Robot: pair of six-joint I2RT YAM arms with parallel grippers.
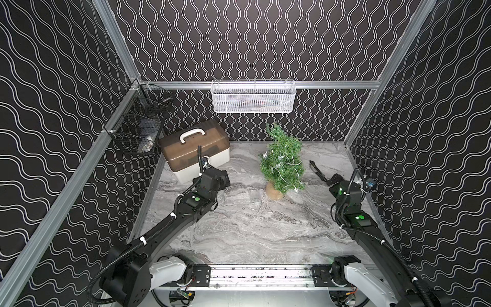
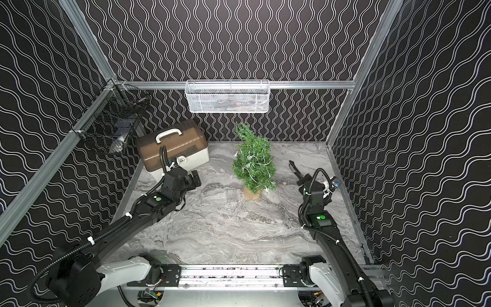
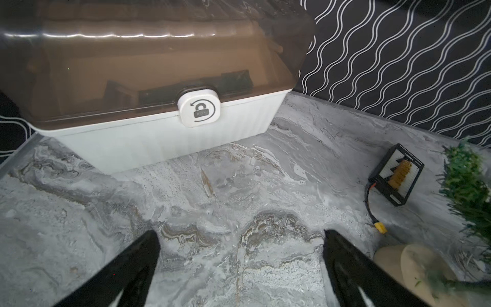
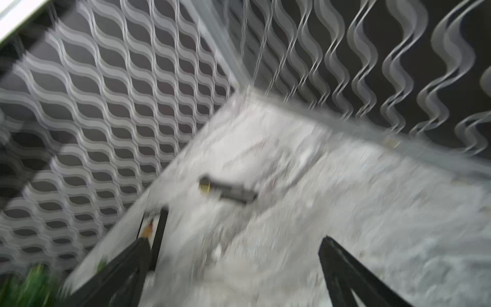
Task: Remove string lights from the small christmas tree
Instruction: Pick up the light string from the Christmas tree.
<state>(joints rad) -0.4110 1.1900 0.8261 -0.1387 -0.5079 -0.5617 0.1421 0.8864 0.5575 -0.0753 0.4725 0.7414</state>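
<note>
Left wrist view showed the marble table [image 3: 79, 212] and the storage box [image 3: 164, 143], its brown lid shut over a white base. In both top views that box sat upper left of centre. The small christmas tree [image 1: 281, 162] stood on its burlap base right of centre, near the back wall. The left gripper [image 3: 240, 234] hung with jaws spread wide and empty over bare marble before the box. The right gripper [image 4: 233, 240], in a badly blurred frame, was likewise spread and held nothing. A black battery pack [image 3: 396, 175] lay on the marble near the tree. The string lights [image 1: 278, 165] wound around the branches. A faint clear rectangle left of the base was possibly their box.
</note>
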